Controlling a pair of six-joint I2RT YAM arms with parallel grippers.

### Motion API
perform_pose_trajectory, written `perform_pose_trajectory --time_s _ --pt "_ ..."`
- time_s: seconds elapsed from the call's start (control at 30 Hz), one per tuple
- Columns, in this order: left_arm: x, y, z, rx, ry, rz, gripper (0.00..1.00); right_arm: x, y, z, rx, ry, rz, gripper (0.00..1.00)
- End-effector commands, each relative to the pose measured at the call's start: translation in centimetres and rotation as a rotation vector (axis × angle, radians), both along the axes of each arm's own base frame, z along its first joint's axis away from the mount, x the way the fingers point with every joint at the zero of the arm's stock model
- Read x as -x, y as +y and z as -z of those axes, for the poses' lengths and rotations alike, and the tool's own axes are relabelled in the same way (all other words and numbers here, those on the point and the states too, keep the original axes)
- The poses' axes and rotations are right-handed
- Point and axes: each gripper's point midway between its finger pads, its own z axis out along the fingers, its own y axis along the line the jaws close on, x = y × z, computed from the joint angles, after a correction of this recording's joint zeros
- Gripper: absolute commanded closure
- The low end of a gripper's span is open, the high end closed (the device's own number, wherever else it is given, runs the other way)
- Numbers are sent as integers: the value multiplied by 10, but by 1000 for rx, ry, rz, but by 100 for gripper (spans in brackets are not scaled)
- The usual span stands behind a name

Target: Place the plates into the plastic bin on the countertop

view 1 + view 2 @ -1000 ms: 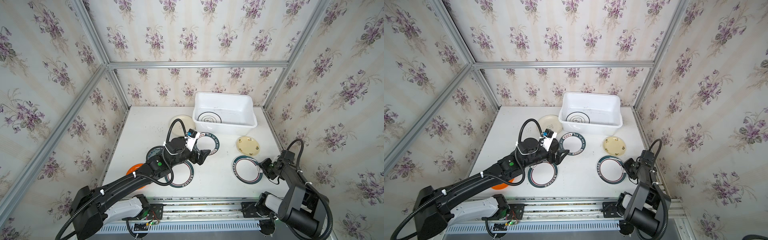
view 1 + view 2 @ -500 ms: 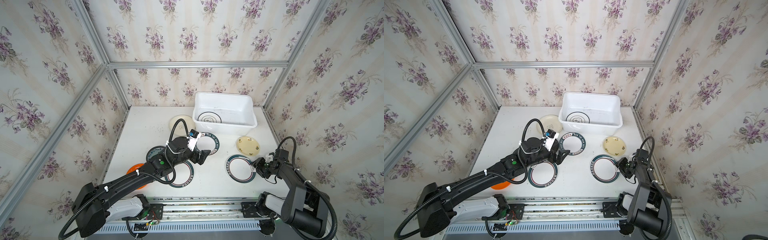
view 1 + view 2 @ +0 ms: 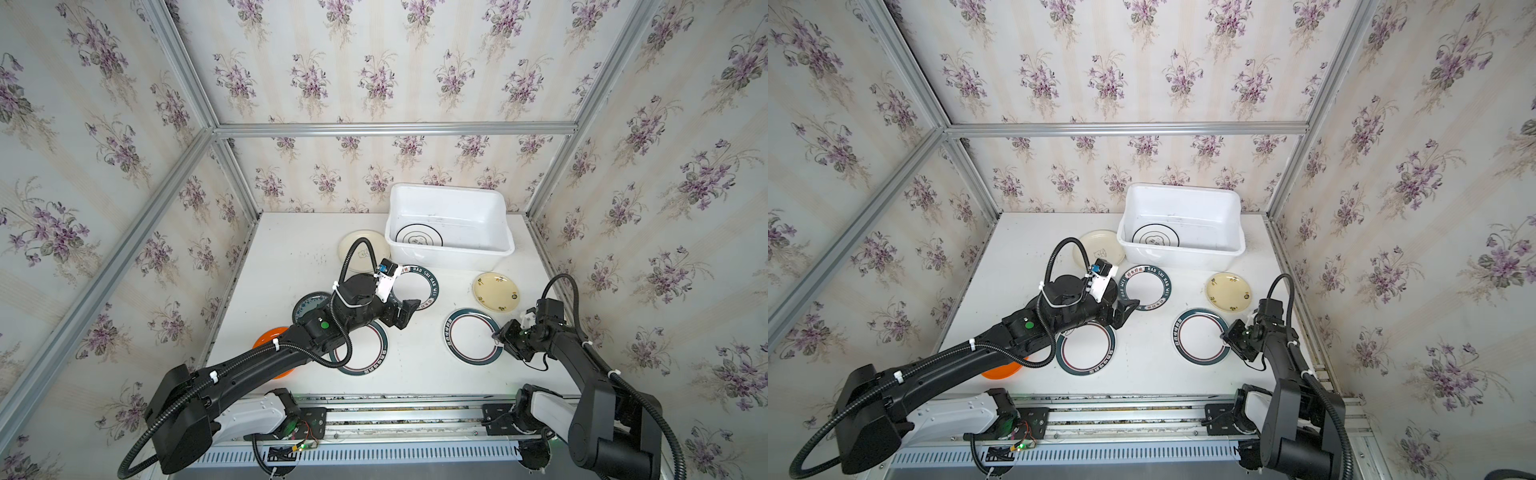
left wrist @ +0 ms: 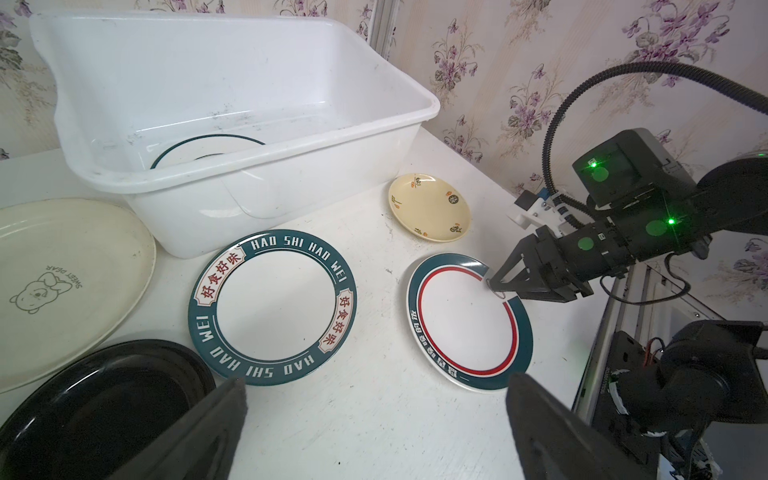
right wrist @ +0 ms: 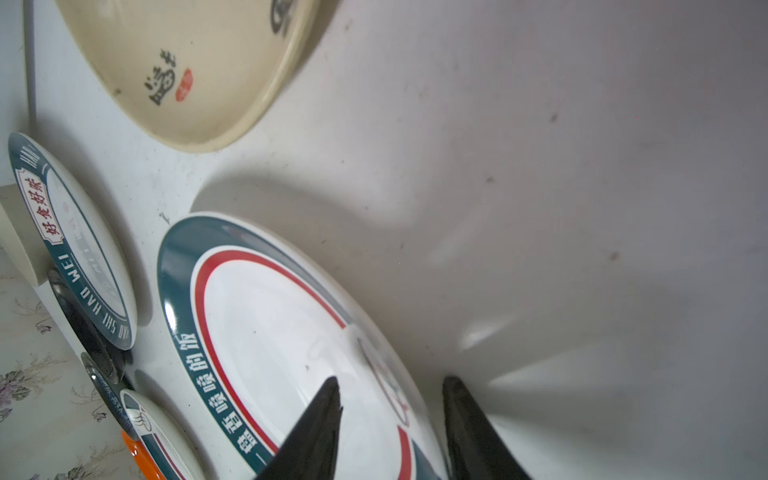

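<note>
The white plastic bin [image 3: 509,232] stands at the back of the countertop [image 3: 291,270] with one ringed plate [image 3: 419,239] inside. My right gripper [image 3: 498,336] is open and straddles the right rim of a teal-and-red ringed plate [image 3: 465,340]; one finger [image 5: 316,419] is over the plate's inside, the other outside the rim. My left gripper [image 3: 409,311] hangs open and empty over bare tabletop, beside the lettered plate [image 3: 415,282]. A pale yellow plate [image 3: 496,292], a cream plate [image 3: 357,245], a dark plate [image 3: 309,305], an orange plate [image 3: 270,336] and another ringed plate [image 3: 365,353] lie around.
Aluminium frame rails [image 3: 544,249] and papered walls close in the table on three sides. The left arm lies over the second ringed plate and part of the orange one. The right gripper [image 4: 492,286] works close to the table's right edge.
The teal-and-red ringed plate has slid left with the right gripper at its rim, and those jaws have narrowed a little. The left arm has barely moved.
</note>
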Motion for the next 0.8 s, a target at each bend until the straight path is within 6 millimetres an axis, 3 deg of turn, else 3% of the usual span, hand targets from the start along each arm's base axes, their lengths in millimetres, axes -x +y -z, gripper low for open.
perform_pose_trajectory --time_s 0.0,0.1,0.2,0.37,0.77 --pt "-2 -2 -9 15 -27 5 0 2 2 2 -5 12 6 59" --pt "-2 -2 -8 15 -25 4 0 3 3 6 3 15 4 69" --pt "-2 -2 -7 14 -22 3 0 5 6 12 -13 26 7 72" --pt "-3 -2 -7 11 -20 -2 0 9 7 22 -27 61 18 88" --pt "-4 -2 -5 6 -16 -3 0 11 6 16 7 35 25 100"
